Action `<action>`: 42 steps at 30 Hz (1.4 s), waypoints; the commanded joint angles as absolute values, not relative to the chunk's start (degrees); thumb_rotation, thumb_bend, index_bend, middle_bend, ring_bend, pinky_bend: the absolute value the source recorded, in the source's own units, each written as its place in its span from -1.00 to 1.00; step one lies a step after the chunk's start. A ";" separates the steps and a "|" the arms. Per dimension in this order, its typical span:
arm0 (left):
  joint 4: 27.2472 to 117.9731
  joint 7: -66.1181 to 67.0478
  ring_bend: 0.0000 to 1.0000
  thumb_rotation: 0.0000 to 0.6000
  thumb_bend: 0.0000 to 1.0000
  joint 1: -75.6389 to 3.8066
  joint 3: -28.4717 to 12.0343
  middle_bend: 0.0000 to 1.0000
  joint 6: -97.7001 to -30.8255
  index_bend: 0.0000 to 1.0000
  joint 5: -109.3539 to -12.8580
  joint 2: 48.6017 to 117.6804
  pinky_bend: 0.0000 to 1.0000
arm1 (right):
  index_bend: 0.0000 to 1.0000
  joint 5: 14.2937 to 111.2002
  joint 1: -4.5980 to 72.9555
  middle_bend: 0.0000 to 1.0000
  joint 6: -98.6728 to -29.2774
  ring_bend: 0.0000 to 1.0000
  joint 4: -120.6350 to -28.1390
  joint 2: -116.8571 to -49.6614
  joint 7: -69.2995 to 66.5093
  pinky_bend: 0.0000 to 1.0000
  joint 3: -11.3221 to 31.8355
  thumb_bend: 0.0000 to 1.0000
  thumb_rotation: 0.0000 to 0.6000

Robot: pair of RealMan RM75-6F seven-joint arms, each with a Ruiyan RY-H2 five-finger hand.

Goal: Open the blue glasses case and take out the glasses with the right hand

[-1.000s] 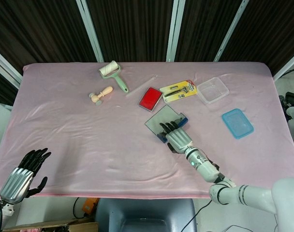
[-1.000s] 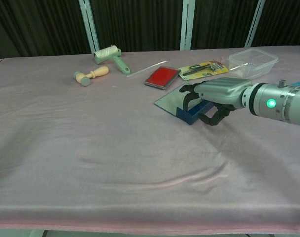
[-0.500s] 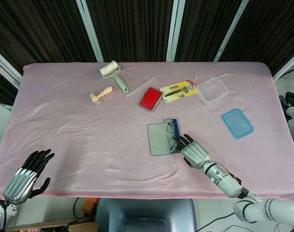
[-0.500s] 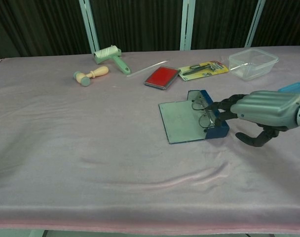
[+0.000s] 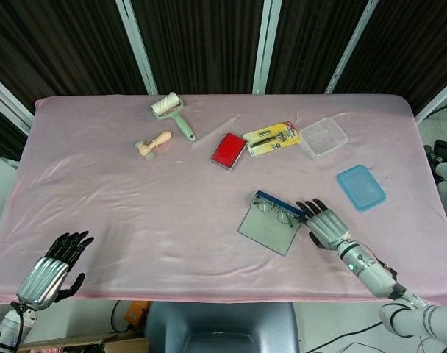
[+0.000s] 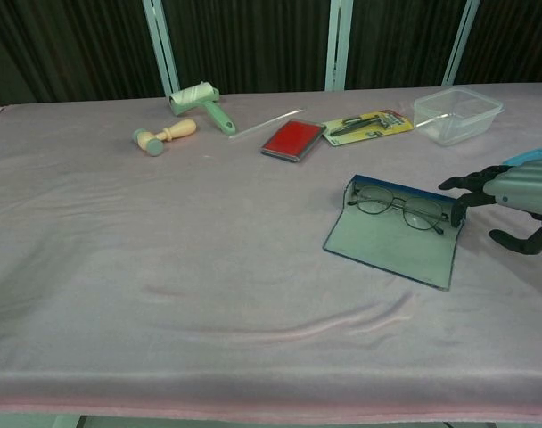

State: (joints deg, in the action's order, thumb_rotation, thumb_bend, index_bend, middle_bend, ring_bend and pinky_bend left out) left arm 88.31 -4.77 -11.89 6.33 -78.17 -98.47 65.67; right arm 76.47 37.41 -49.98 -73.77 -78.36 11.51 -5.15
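At the lower left of the head view the left hand [image 5: 53, 269] hangs off the table edge, fingers spread and holding nothing. Right of centre the case [image 6: 396, 236] lies open, lid flat, with the glasses [image 6: 398, 208] resting along its blue base. The right hand [image 6: 513, 194], fingers spread and empty, sits just beside the case's right end. It should probably reach over the rim and pinch the frame lightly at the bridge, lifting straight up.

The blue glasses case [image 6: 391, 241] lies open on the pink surface [image 6: 164, 294], its lid flat toward the camera. The glasses [image 6: 398, 209] rest in it against the far blue wall. The right hand [image 6: 512, 201] sits at the case's right end, fingers spread, holding nothing. Behind stand a red pad [image 6: 293, 140] and a clear container [image 6: 456, 114].
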 commanded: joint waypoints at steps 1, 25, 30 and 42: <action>88.46 -4.23 -1.00 1.00 -0.11 -12.16 6.12 -1.00 -77.56 -1.00 -97.85 66.03 -1.00 | -0.21 75.43 38.58 -0.94 -46.69 -1.00 -68.90 -80.73 9.03 -1.00 -3.05 0.41 1.00; 89.01 -5.21 -1.00 1.00 -0.11 -12.51 6.20 -1.00 -77.28 -1.00 -97.14 65.52 -1.00 | -0.28 79.25 36.54 -0.97 -51.14 -1.00 -69.75 -77.03 0.92 -1.00 0.21 -0.09 1.00; 88.98 -5.63 -1.00 1.00 -0.11 -12.39 6.40 -1.00 -77.84 -1.00 -97.66 65.37 -1.00 | -0.25 78.95 36.69 -0.97 -53.07 -1.00 -70.72 -77.27 -1.30 -1.00 2.77 -0.09 1.00; 88.46 -7.90 -1.00 1.00 -0.10 -12.44 6.49 -1.00 -78.64 -1.00 -98.11 64.71 -1.00 | -0.10 61.36 43.88 -0.98 -44.71 -1.00 -65.93 -88.47 11.52 -1.00 12.31 -0.10 1.00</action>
State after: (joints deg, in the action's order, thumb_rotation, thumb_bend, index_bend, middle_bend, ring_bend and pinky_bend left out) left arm 88.49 -7.87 -12.42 6.47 -78.64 -98.08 64.74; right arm 65.07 41.90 -47.27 -66.77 -86.25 8.50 10.28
